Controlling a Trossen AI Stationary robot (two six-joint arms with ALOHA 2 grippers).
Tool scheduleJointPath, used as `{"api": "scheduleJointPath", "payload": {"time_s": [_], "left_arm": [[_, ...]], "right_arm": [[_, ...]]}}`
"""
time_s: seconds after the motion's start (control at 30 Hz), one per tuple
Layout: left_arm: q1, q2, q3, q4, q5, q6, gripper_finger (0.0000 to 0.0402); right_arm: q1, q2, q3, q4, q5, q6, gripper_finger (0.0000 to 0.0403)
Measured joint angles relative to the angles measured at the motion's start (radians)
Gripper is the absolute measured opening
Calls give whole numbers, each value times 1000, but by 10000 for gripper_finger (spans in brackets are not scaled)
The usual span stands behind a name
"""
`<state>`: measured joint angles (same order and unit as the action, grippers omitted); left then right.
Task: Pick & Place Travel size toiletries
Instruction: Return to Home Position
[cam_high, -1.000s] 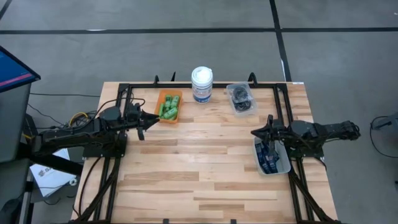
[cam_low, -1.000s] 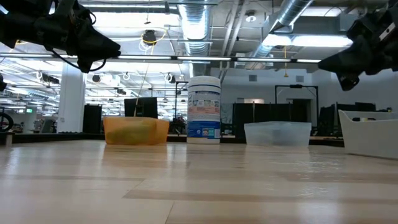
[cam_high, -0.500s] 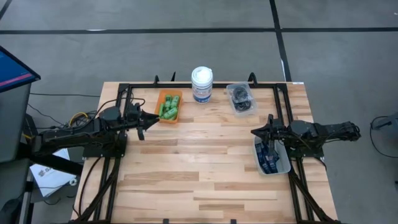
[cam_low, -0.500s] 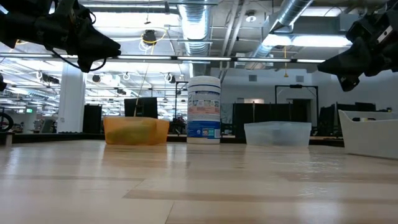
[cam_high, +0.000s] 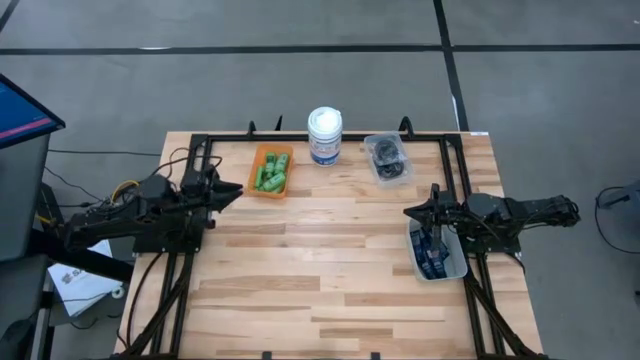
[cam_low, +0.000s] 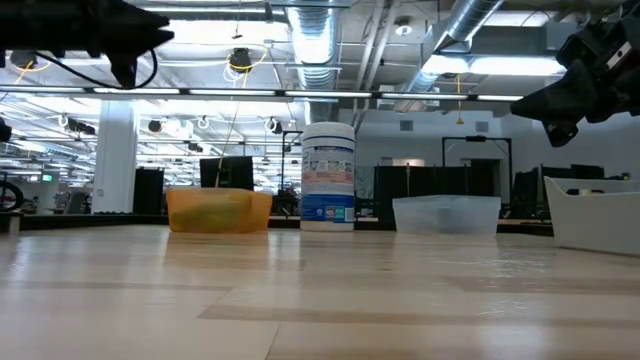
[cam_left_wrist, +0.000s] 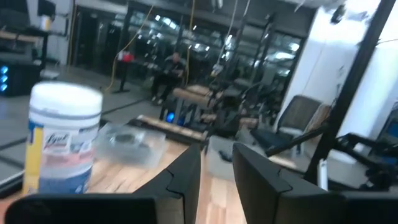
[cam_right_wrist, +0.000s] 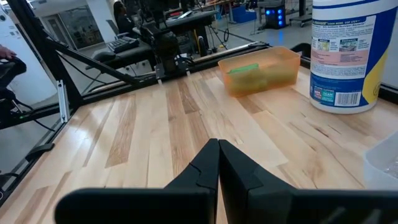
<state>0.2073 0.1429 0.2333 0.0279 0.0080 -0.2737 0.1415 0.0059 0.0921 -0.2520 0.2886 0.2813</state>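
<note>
The left claw (cam_high: 232, 188) hangs over the desk's left side just short of the orange plastic bin (cam_right_wrist: 280, 71), its fingers a little apart and holding nothing. The right claw (cam_high: 412, 213), fingers pressed together and empty, hovers at the inner end of the pale grey bin (cam_low: 595, 220). Every toiletry in view is binned: bright green little bottles (cam_high: 270, 176) in the orange bin, dark navy tubes (cam_high: 432, 250) in the grey one, black discs in clear packets (cam_high: 388, 160) in the clear plastic bin (cam_low: 445, 215) beside the tall white canister (cam_high: 325, 135). Sorting looks done on the wooden desk (cam_high: 330, 270), and the step in hand is apparently the retreat to rest. Each arm should fold home without clipping a bin rim.
</note>
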Motion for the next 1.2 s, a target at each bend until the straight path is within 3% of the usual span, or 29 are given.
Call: {"api": "scheduleJointPath", "payload": {"time_s": [0.43,0.7,0.8,0.9,1.2], "left_arm": [[-77,-138,-2,-21,-29,47,89],[-103,-143,-145,-14,-38,83,89],[-111,-143,-224,37,-37,13,89],[-126,-143,-226,0,-33,-73,89],[-139,-143,-226,1,-30,-82,89]], "right_arm": [[0,0,0,-1,0,0,0],[0,0,0,0,1,0,0],[0,0,0,0,1,0,0],[0,0,0,1,2,0,0],[0,0,0,1,2,0,0]]}}
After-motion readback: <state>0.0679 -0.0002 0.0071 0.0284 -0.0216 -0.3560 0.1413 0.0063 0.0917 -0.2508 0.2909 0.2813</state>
